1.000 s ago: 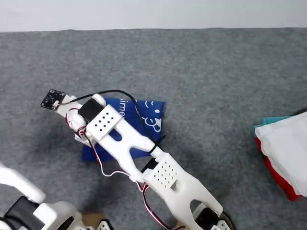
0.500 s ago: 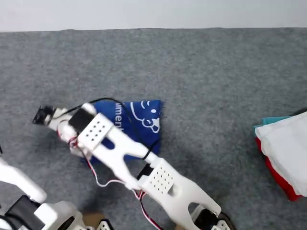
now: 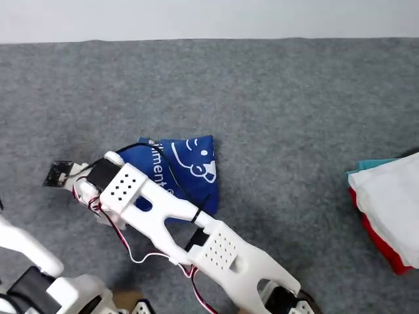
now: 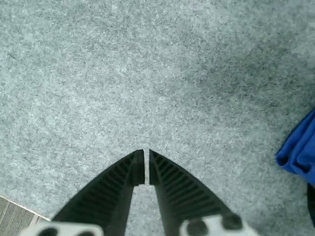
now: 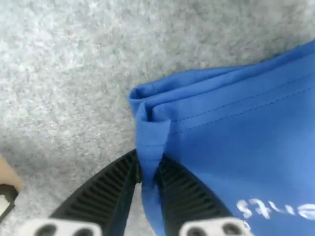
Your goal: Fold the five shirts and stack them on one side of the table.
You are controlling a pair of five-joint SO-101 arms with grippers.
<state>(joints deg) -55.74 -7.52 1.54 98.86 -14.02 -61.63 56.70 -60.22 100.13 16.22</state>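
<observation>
Right wrist view: right pincer (image 5: 147,172) clamps a thin edge of the folded blue printed shirt (image 5: 236,142); a pull could slip it free or undo folds. The left pincer (image 4: 146,164) is closed, empty.

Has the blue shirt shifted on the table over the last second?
Yes. The blue shirt has swung round and its right edge has pulled left, away from the stack of folded shirts, as the right gripper drags its corner toward the near left.

grey table (image 3: 294,98): blue shirt (image 3: 191,165), shirt stack (image 3: 391,196)
</observation>
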